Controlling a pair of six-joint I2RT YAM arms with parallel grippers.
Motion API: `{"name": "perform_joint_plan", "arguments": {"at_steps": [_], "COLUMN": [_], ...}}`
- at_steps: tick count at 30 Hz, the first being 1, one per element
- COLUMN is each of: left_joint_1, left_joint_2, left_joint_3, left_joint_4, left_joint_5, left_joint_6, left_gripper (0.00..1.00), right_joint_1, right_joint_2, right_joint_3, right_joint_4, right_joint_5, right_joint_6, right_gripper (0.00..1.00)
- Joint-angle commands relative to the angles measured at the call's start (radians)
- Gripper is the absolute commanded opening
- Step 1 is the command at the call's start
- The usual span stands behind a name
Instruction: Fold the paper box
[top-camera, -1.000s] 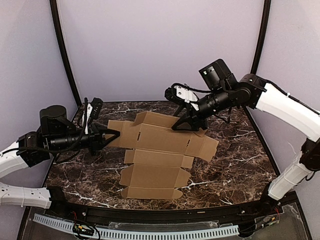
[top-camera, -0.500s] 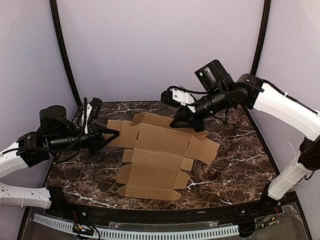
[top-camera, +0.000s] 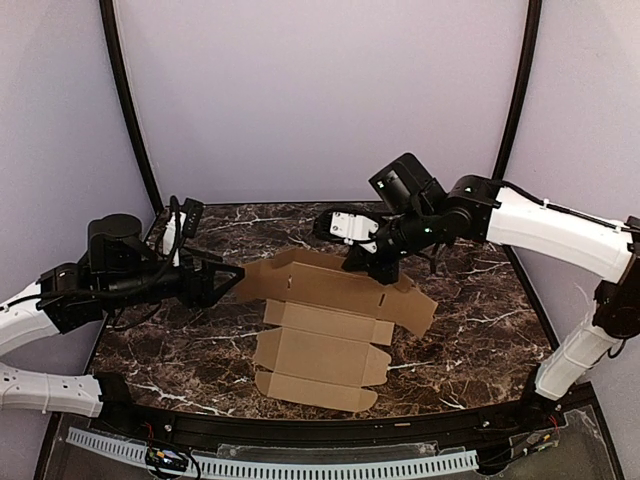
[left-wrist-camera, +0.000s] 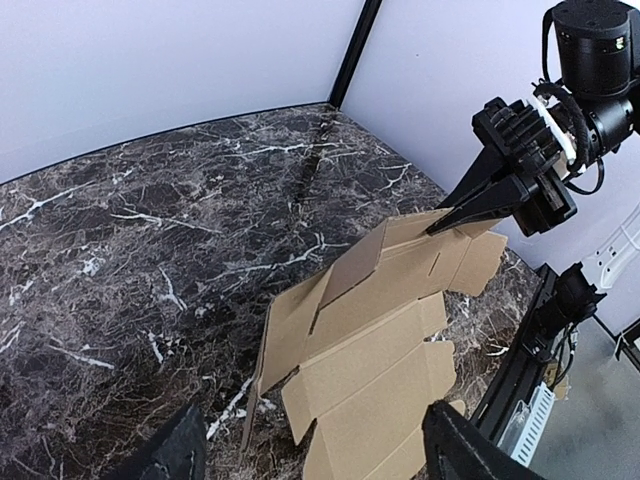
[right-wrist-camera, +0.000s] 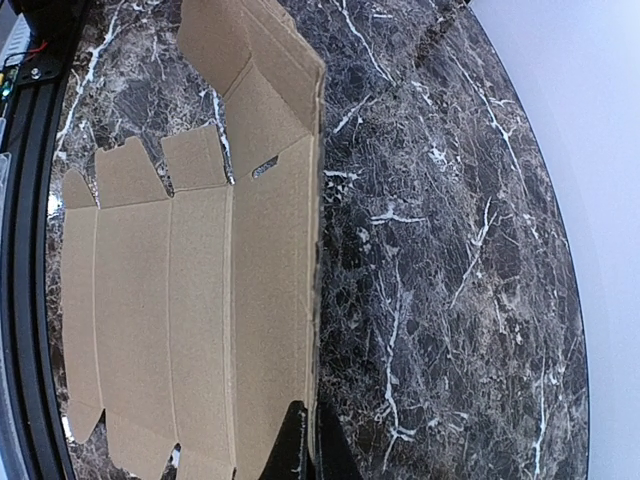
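Paper box (top-camera: 325, 345) is being pinched at its raised far edge by the right end effector (top-camera: 363, 264), rest hanging down off the tabletop (top-camera: 480, 320). Meanwhile the left end effector (top-camera: 237, 272) is being held spread wide beside its left flap.

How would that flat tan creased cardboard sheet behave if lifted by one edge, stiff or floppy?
Probably floppy along its creases: the far panel of the tan cardboard sheet tilts up where the right gripper pinches it, while the rest hangs down at a slope. Likely light, since one thin-edge pinch raises the whole sheet. It might slide on the polished marble table.
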Motion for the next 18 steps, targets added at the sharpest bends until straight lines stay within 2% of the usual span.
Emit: {"name": "perform_joint_plan", "arguments": {"at_steps": [1, 3, 7, 10, 14, 17, 18], "left_joint_1": [0.002, 0.001, 0.001, 0.002, 0.003, 0.008, 0.01], "left_joint_2": [0.055, 0.09, 0.161, 0.207, 0.257, 0.296, 0.304], "left_joint_3": [0.046, 0.069, 0.097, 0.1, 0.085, 0.071, 0.07], "left_joint_4": [-0.03, -0.028, 0.014, 0.051, 0.101, 0.14, 0.155], "left_joint_5": [-0.015, -0.019, -0.015, -0.039, -0.088, -0.092, -0.092], "left_joint_6": [-0.044, -0.06, -0.116, -0.148, -0.186, -0.217, -0.224], "left_gripper": [0.75, 0.74, 0.64, 0.5, 0.37, 0.21, 0.19], "right_joint_1": [0.034, 0.044, 0.066, 0.086, 0.094, 0.104, 0.107], "right_joint_2": [0.035, 0.059, 0.077, 0.084, 0.082, 0.079, 0.082], "right_joint_3": [-0.03, -0.04, -0.092, -0.136, -0.166, -0.182, -0.185], "right_joint_4": [0.099, 0.12, 0.214, 0.278, 0.325, 0.348, 0.353], "right_joint_5": [0.096, 0.156, 0.232, 0.279, 0.283, 0.284, 0.283], "right_joint_6": [-0.009, -0.009, -0.018, -0.031, -0.02, -0.014, -0.01], "right_gripper": [0.0, 0.0, 0.0, 0.0, 0.0, 0.0, 0.0]}}
